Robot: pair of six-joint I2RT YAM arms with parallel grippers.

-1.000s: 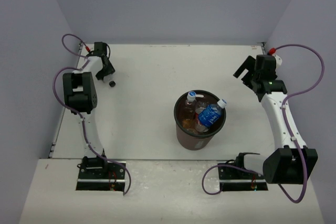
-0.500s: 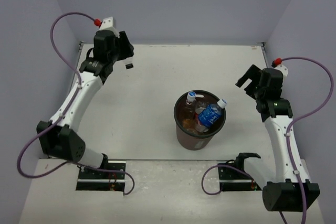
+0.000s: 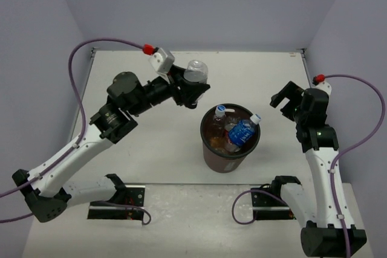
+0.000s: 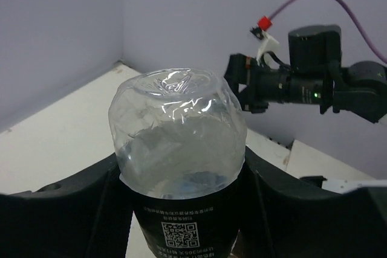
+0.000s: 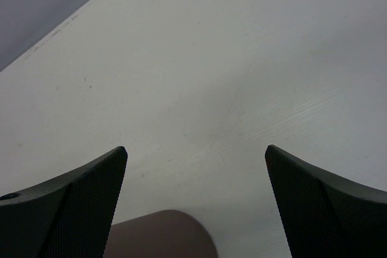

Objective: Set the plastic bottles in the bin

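Observation:
My left gripper (image 3: 192,86) is shut on a clear plastic bottle (image 3: 195,72) with a black label, held in the air just up and left of the bin (image 3: 221,160). In the left wrist view the bottle (image 4: 178,143) fills the middle, base toward the camera, with the gripper (image 4: 181,216) clamped round its label. The dark brown bin holds several bottles: a blue-labelled one (image 3: 240,131), an orange one (image 3: 214,127) and a white-capped one (image 3: 220,111). My right gripper (image 3: 284,96) is open and empty to the right of the bin; the bin's side (image 5: 160,234) shows between its fingers (image 5: 72,203).
Lavender walls close the table on the left, back and right. Purple cables loop off both arms. The right arm (image 4: 314,83) shows beyond the bottle in the left wrist view. White tabletop (image 5: 199,77) lies under the right gripper.
The left arm has swung from the far left corner toward the middle, carrying the bottle up beside the bin. The right arm has pulled back a little toward its base, jaws still open.

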